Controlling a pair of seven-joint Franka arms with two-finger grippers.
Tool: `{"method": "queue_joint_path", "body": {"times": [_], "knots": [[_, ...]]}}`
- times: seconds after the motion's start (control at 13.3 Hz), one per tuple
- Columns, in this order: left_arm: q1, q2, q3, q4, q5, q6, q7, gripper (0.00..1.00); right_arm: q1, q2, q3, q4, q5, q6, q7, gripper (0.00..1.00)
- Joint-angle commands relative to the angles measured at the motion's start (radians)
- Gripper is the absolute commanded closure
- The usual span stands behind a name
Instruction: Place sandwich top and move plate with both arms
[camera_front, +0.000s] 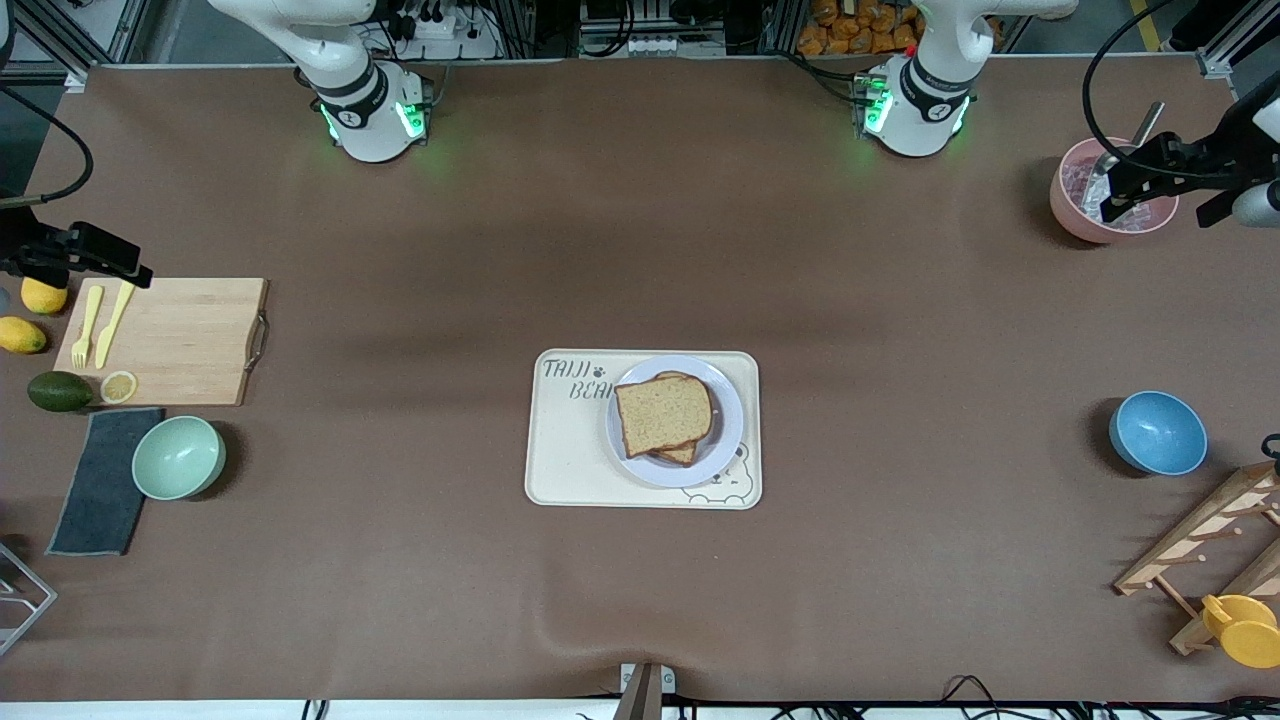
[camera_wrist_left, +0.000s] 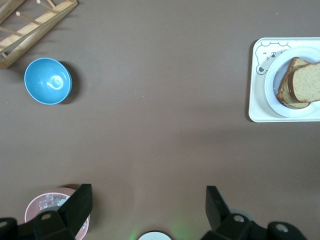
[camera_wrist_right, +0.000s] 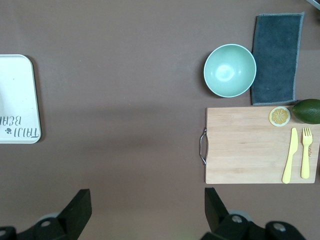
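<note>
With sandwich top already on plate, left pincer and right pincer spread, well off plate; move pending.

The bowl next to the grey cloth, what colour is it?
Pale mint green; the bowl shows best in the right wrist view, beside the cloth.

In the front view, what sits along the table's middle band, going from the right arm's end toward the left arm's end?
Dark cloth → green bowl → bear-printed tray → plate carrying the sandwich top → blue bowl → wooden rack.
</note>
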Motion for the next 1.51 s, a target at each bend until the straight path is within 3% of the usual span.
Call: {"method": "queue_joint_path", "body": {"times": [0.0, 0.6, 0.83, 1.43], "knots": [[-0.010, -0.026, 0.007, -0.023, -0.023, -0.007, -0.036, 0.00, -0.003, -0.009, 0.003, -0.011, 0.017, 0.005, 0.013, 0.00], [-0.016, -0.006, -0.013, -0.029, 0.018, 0.019, -0.020, 0.00, -0.008, -0.003, 0.003, -0.011, 0.016, 0.021, 0.012, 0.00], [-0.013, -0.017, -0.015, -0.123, 0.039, 0.122, -0.020, 0.00, -0.006, 0.000, 0.003, -0.012, 0.016, 0.024, 0.012, 0.00], [-0.020, -0.003, -0.015, -0.128, 0.095, 0.165, -0.025, 0.00, -0.002, 0.004, 0.005, -0.009, 0.019, 0.027, 0.013, 0.00]]}}
